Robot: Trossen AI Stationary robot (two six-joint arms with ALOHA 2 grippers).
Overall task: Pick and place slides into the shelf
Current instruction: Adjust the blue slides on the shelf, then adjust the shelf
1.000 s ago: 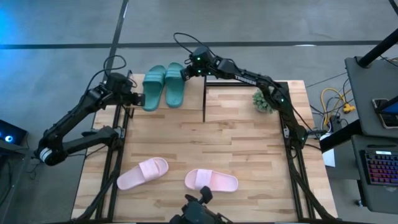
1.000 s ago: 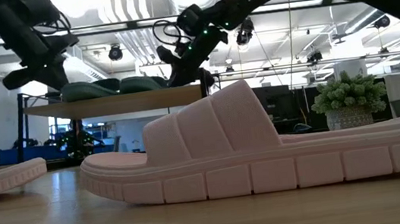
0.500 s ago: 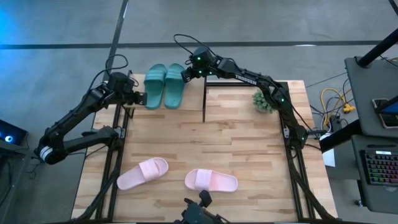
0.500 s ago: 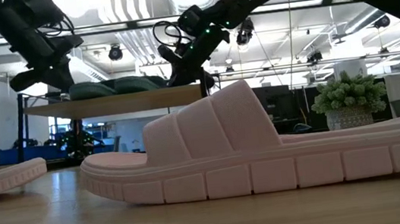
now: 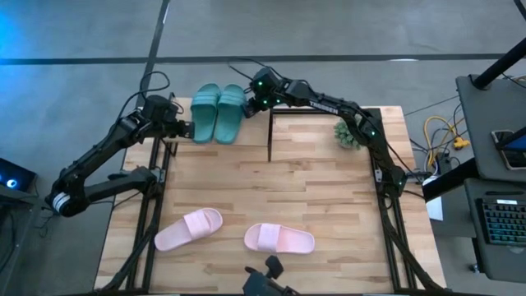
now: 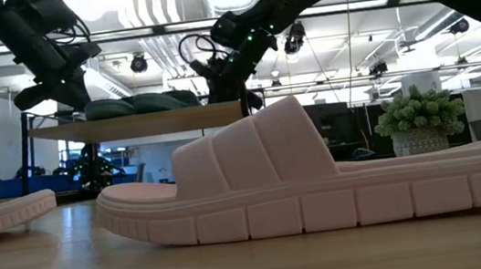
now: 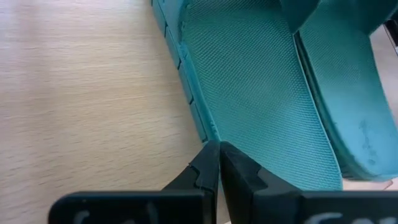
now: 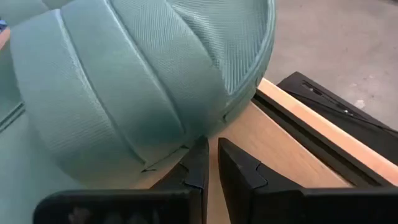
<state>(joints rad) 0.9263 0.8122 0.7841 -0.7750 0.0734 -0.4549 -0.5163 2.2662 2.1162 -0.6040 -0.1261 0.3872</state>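
High view: teal slides point(image 5: 217, 113) sit paired on the shelf point(image 5: 246, 152). Left gripper point(image 5: 186, 130) and right gripper point(image 5: 250, 102), fingers together, flank and nudge them square. Pink slides point(image 5: 189, 228) wait on the tabletop point(image 5: 329, 205).

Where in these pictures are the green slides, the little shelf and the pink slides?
green slides point(image 5: 217, 113), high view, on the pair's straps.
shelf point(image 6: 134, 125), low view, on the front edge of its wood top board.
pink slides point(image 5: 279, 239), high view, on the right one's strap.
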